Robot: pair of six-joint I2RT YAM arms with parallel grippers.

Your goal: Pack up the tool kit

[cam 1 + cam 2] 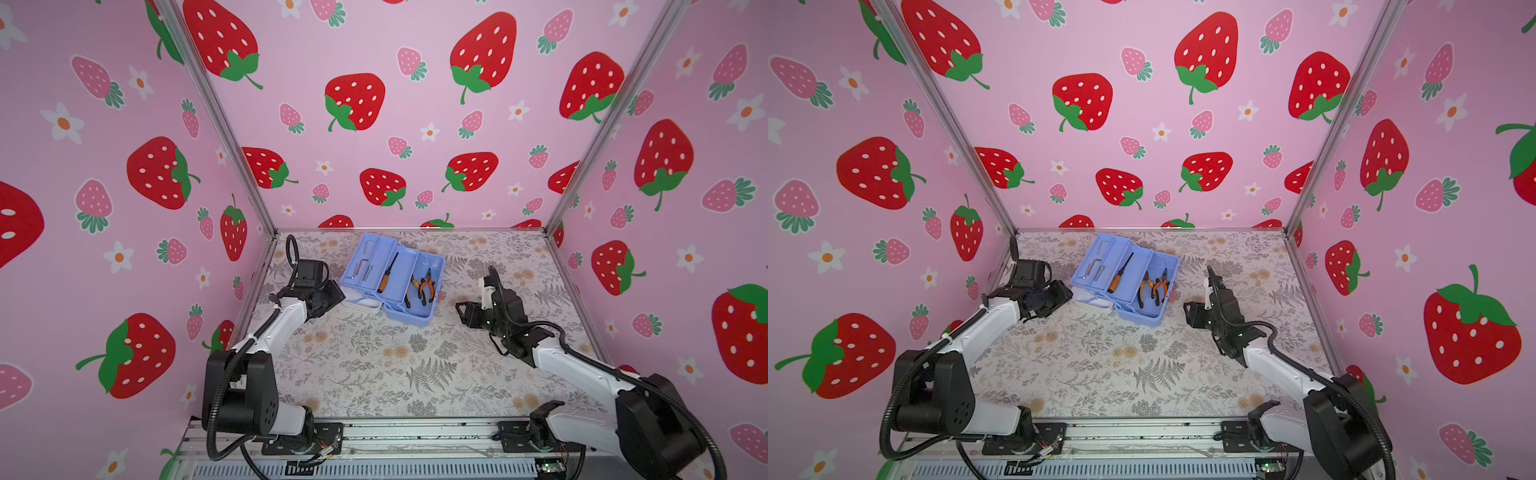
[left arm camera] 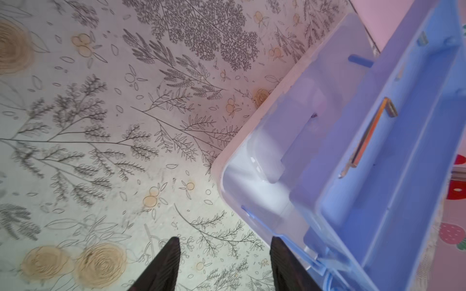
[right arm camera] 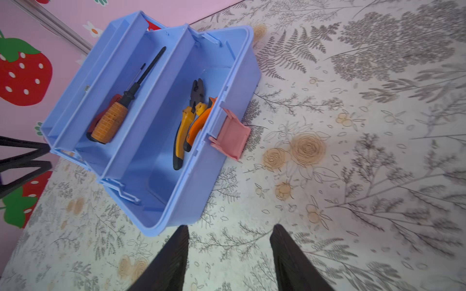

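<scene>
Tool kit (image 1: 392, 278) sits open on the surface (image 1: 374, 365), between the hands. Left hand (image 2: 225, 241) is just beside its lid (image 2: 252, 186), right hand (image 3: 230, 229) near its latch (image 3: 230, 137) side. Both are spread and empty. Pliers (image 3: 187, 131), screwdriver (image 3: 113, 121), hex key (image 2: 365, 136) look stowed. Likely next: fold tray (image 3: 75, 100) in squarely, push lid by its edge. Thin, smooth plastic will probably skid, so brace the base (image 3: 191, 189).

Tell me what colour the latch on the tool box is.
The latch is salmon pink, seen best in the right wrist view.
</scene>
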